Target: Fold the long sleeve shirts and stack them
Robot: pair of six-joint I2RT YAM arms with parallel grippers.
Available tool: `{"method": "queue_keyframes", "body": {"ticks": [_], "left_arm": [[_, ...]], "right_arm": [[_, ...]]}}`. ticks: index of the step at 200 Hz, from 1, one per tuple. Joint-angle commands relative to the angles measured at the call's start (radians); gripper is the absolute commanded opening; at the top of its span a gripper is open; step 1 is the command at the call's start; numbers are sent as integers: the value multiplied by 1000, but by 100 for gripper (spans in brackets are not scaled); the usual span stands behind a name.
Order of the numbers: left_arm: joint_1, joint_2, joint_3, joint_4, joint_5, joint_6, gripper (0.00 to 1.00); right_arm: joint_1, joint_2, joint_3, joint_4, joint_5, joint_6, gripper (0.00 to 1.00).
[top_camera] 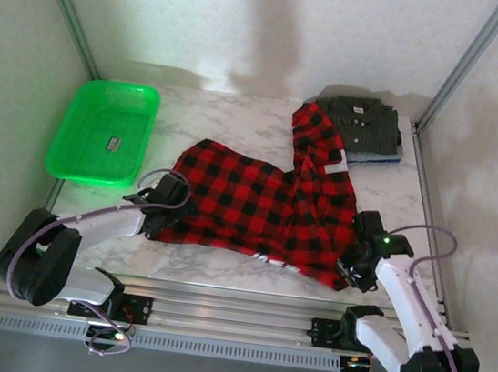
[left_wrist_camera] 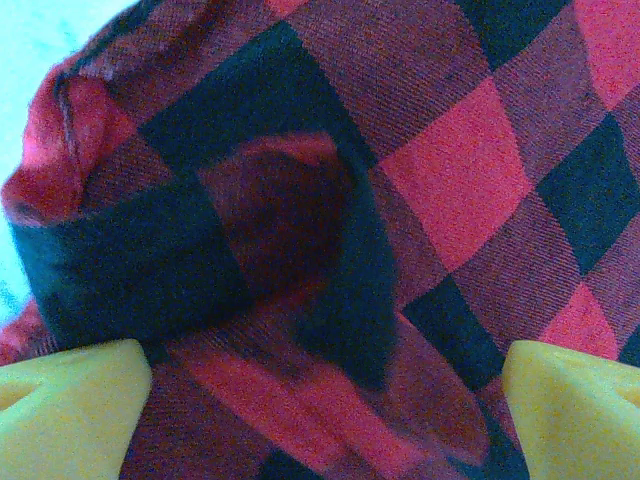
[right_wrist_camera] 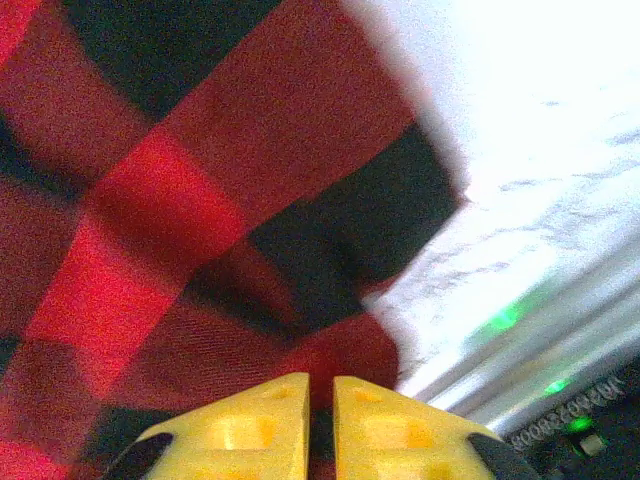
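Claw, left (left_wrist_camera: 320,405): jaws wide apart, poised just over a bunched fold at the left edge of the plaid shirt (top_camera: 265,202), nothing held. Claw, right (right_wrist_camera: 320,390): jaws nearly together with only a thin slit between them. The shirt's lower right corner meets the tips, but whether cloth is actually pinched cannot be told.

Position: the shirt lies spread and rumpled across the middle of the worktop (top_camera: 240,116). One sleeve runs up to the far right and lies against the folded grey shirt (top_camera: 363,123), which sits on a blue garment (top_camera: 390,157). The green basket (top_camera: 105,130) stands well apart at the left.

Risks, judged from this state:
- The right claw sits at the very corner of the hem. If it has any bite at all, it is shallow, and the cloth would likely slip free under tension.
- The left claw faces a doubled-over fold. Closing here may catch several layers, or only the top one, so the fold line would come out skewed.
- If one side holds and the other does not, the shirt would twist rather than fold flat.
- The sleeve touches the finished stack. Any pull across the worktop may drag the sleeve and disturb or shift the grey shirt.
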State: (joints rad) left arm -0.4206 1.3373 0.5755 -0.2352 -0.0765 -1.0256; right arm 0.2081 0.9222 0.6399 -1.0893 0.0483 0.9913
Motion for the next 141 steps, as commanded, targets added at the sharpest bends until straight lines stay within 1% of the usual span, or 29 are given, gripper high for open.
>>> {"method": "queue_keyframes", "body": {"ticks": [1, 17, 26, 39, 51, 57, 59, 64, 80, 82, 91, 114, 127, 141], "left_arm": [[23, -48, 35, -146, -53, -6, 94], [11, -76, 115, -185, -41, 10, 95], [5, -83, 167, -208, -32, 26, 96], [-5, -87, 240, -225, -18, 55, 96], [-15, -75, 304, -219, 11, 86, 97], [-19, -62, 333, -209, 32, 100, 97], [-21, -59, 340, -205, 42, 105, 97], [-25, -42, 357, -189, 63, 115, 97], [-48, 16, 397, -137, 136, 132, 96], [-50, 24, 400, -131, 142, 133, 97], [-71, 57, 413, -95, 162, 137, 97], [-100, 141, 407, 5, 200, 124, 96], [-112, 175, 404, 45, 200, 113, 96], [-131, 198, 405, 76, 183, 115, 96]], "right_arm": [[22, -108, 15, -137, 89, 125, 36], [30, -144, 123, -183, 173, 109, 45], [28, -132, 212, -185, 210, 59, 49], [31, -84, 299, -108, 186, -44, 52], [35, 22, 391, -4, 114, -162, 53], [49, 104, 448, 16, 91, -207, 54], [59, 145, 491, 21, 87, -228, 54], [77, 202, 532, 20, 91, -257, 54], [166, 435, 753, 18, 143, -371, 53], [171, 442, 764, 18, 144, -379, 53], [196, 574, 891, 18, 135, -429, 52], [235, 832, 1145, -17, 132, -503, 47], [249, 947, 1240, -23, 113, -530, 46], [261, 1046, 1317, -37, 140, -542, 46]]}}
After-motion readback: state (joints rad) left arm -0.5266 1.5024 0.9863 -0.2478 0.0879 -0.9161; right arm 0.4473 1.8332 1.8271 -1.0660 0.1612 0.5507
